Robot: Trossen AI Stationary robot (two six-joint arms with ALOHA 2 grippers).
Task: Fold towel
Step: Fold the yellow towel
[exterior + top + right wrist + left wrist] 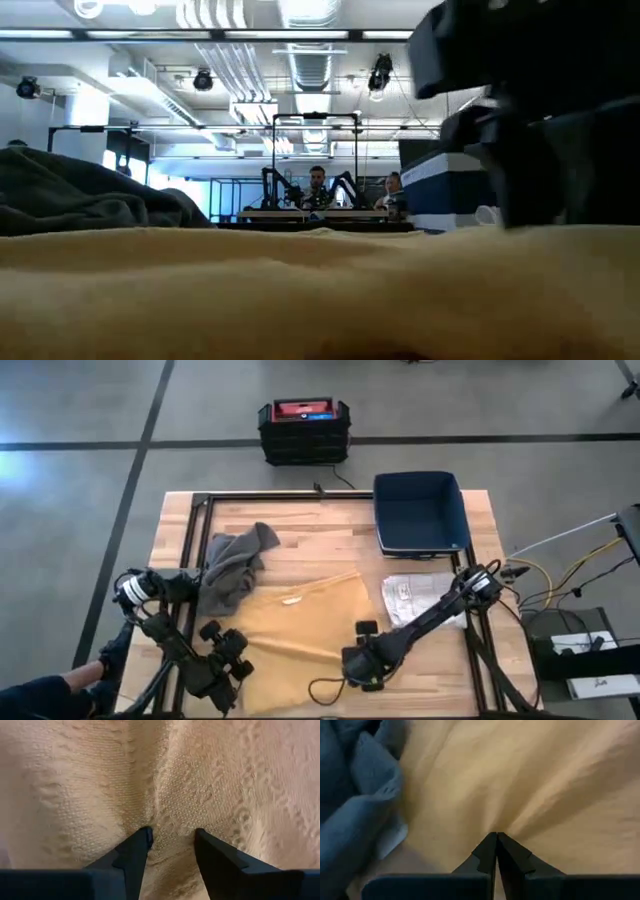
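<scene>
A tan towel (300,625) lies spread and wrinkled on the wooden table's near middle; it fills the low view's foreground (300,290). My left gripper (228,650) is at the towel's near left part, shut on the cloth (496,836). My right gripper (362,660) is at the towel's near right part, its fingers open over a ridge of cloth (172,840). The dark mass at the low view's right (560,130) is one of my arms. My left gripper pinches a small pucker of the tan towel (496,827) between its fingertips, from above; creases fan out from that spot, and the rest lies on the table. My right gripper has a raised fold of the towel (170,822) under its two open fingers (137,845). The towel stays on the table.
A crumpled grey towel (232,565) lies at the tan towel's far left corner, touching it. A blue bin (420,510) stands at the far right, with a printed packet (415,595) near it. A black crate (303,428) sits on the floor beyond the table.
</scene>
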